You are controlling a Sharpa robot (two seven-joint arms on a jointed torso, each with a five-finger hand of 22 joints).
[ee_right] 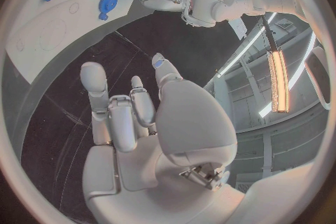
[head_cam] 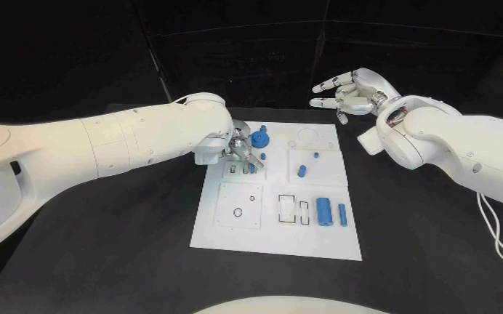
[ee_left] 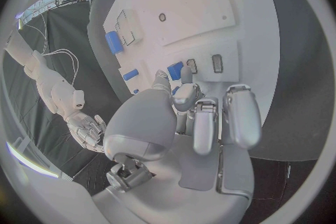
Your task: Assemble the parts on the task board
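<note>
The left hand [head_cam: 232, 148] works low over the task board [head_cam: 275, 245] in the middle of the surface, fingers [ee_left: 236, 117] above a small blue part [ee_left: 175, 70] (probably light, rigid, slippery; pinch its sides). The right hand [head_cam: 351, 92] hovers apart, splayed, empty.

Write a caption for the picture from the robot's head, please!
The left hand reaches down over the white task board among its blue parts, while the right hand waits open above the black table.

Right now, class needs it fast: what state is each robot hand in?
Left hand: fingers above the white plate task board; whether it holds anything cannot be told.
Right hand: open, holding nothing.
</note>
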